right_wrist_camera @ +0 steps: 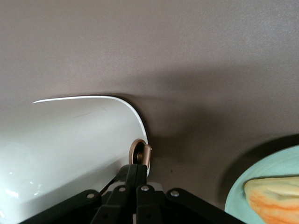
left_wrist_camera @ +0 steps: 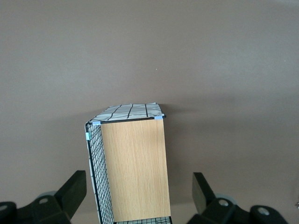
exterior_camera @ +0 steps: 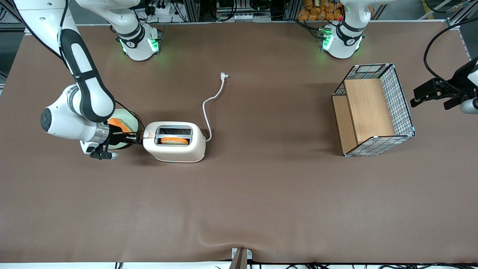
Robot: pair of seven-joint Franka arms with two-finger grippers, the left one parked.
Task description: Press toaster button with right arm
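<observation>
Cream-white and glossy, the toaster (exterior_camera: 174,142) sits on the brown matte surface (exterior_camera: 239,209) toward the working arm's end, its short end with the red mark turned to about nine o'clock, facing the right arm (exterior_camera: 80,108). We judge that end is presented this way so the arm can reach in steeply from above.

The gripper (exterior_camera: 139,139) points steeply downward, tips at the toaster's short end. In the wrist view its black jaws are drawn together into one narrow point, holding nothing, and that point meets the button (right_wrist_camera: 139,154), a small round knob with a bronze-grey rim standing out from the curved shell. Closed jaws make a stiff single finger, which we think suits a push.

A slice of toast (exterior_camera: 174,141) rests in the slot nearer the front camera. Just beside the gripper a pale green plate (exterior_camera: 123,116) carries another orange-tinged slice (right_wrist_camera: 273,198). The white cord (exterior_camera: 211,108) trails off at one o'clock. A wire basket (exterior_camera: 373,112) with wooden panels stands well apart, toward the parked arm's end.
</observation>
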